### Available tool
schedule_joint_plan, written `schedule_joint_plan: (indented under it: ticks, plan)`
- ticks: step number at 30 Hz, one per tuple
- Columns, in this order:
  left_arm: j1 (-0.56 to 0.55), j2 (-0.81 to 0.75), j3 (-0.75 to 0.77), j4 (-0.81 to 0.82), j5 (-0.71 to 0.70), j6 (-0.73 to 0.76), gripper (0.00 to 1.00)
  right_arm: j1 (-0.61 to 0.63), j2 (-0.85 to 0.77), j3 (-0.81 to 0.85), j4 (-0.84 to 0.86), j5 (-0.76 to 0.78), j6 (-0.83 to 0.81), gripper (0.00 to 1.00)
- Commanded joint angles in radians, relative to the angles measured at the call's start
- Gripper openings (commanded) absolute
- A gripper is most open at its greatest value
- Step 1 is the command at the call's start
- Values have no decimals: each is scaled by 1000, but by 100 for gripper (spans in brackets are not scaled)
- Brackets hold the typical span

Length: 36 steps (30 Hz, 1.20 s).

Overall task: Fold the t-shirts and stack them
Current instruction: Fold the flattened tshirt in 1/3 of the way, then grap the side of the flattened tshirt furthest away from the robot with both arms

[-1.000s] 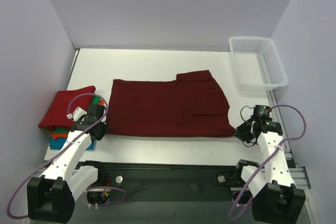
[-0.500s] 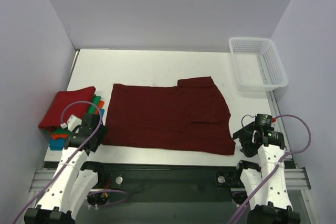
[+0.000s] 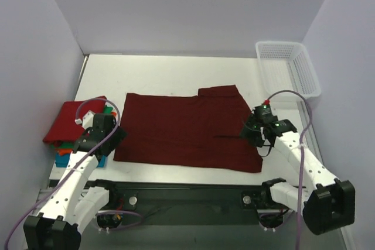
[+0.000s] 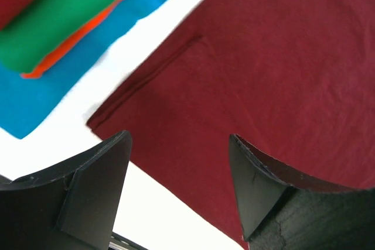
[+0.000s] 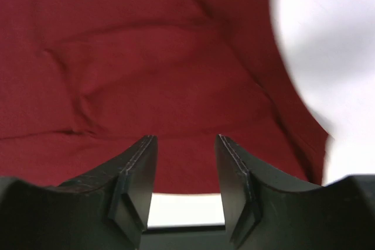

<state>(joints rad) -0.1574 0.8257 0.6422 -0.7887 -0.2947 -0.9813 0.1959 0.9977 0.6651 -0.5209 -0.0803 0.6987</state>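
Note:
A dark maroon t-shirt [image 3: 187,127] lies spread flat across the middle of the table, one sleeve at its far right. At the left stands a stack of folded t-shirts: bright red [image 3: 73,120] on top, then green [image 4: 70,21], orange [image 4: 76,45] and blue [image 4: 53,86]. My left gripper [image 3: 114,136] hovers over the maroon shirt's near left corner, between it and the stack. Its jaws [image 4: 179,139] are open and empty. My right gripper [image 3: 249,132] hangs over the shirt's right side, also open [image 5: 185,139], with only maroon cloth [image 5: 146,57] below.
A white mesh basket [image 3: 287,68] stands at the far right corner. Grey walls close in the table on three sides. Bare white tabletop [image 3: 176,74] shows beyond the shirt and along its near edge [image 3: 176,174].
Both grippers have opened and let go of the maroon shirt's near corners. They drew back, then came forward again. The right gripper now sits over the shirt's right side.

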Motion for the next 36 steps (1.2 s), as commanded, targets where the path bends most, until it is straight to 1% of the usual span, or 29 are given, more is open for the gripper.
schedule_joint_plan:
  ticks: [1,2,4,5,7,8,9,11,15,21,36]
  plan:
    - [-28,24,57,83,17,70,77,138,158,138,122,161,-4,43]
    - [-42,29,60,88,19,75,77,169,245,172,131,183,-4,42]
    - [-50,38,66,98,23,87,77,220,329,234,134,232,-1,39]
    - [-54,39,66,101,28,92,77,273,405,296,136,270,-2,39]
    - [-59,46,65,114,41,102,77,313,476,355,136,298,2,34]
    - [-59,47,65,114,46,107,77,329,539,379,136,306,2,33]
    - [-62,47,65,115,48,110,77,355,568,425,136,324,5,32]
    - [-65,47,65,120,54,119,76,375,637,461,133,336,12,31]
    - [-70,41,66,118,54,136,77,413,711,545,122,359,18,30]
    - [-68,35,68,123,60,142,76,436,808,626,91,361,13,31]
    - [-68,46,53,146,69,142,76,474,874,622,67,375,48,31]
